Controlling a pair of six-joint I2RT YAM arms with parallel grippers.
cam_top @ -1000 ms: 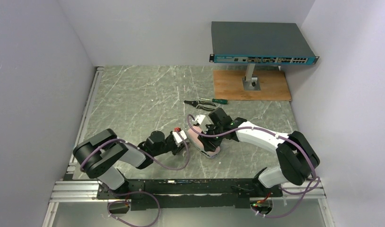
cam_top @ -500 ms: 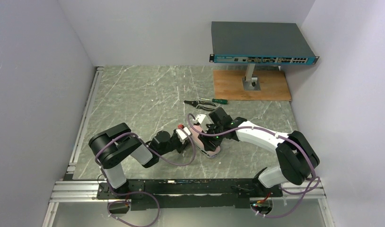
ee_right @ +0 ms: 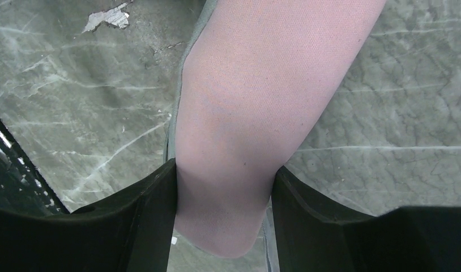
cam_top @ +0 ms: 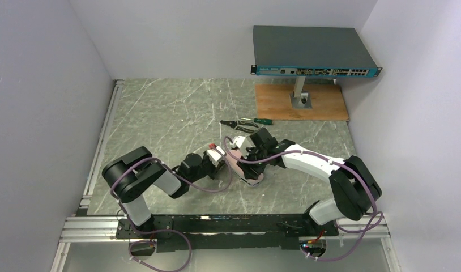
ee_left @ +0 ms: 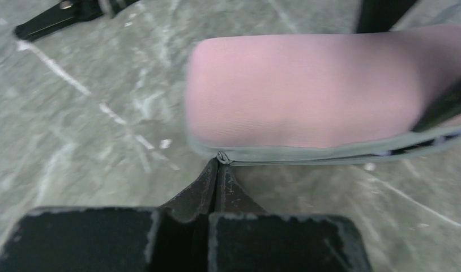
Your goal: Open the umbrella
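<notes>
The folded umbrella (cam_top: 243,168) lies on the marble table between the arms, a plump pale pink fabric bundle with a grey zip-like edge. Its shaft and handle are hidden. My right gripper (ee_right: 222,190) holds the bundle's near end, with one finger (ee_right: 146,209) on each side of the pink fabric (ee_right: 245,107). My left gripper (ee_left: 218,162) is shut, its tips pinching a small grey tab (ee_left: 222,157) on the grey edge of the bundle (ee_left: 307,90). In the top view the left gripper (cam_top: 222,158) is at the bundle's left side and the right gripper (cam_top: 248,157) is over it.
Pliers with dark and green handles (cam_top: 244,123) lie just behind the umbrella, and their dark tip shows in the left wrist view (ee_left: 52,17). A wooden board (cam_top: 324,105) at the back right carries a stand with a network switch (cam_top: 310,51). White walls enclose the table.
My left arm shifted a little back at the umbrella's left side, and its gripper closed. The right arm and the umbrella have barely moved.
</notes>
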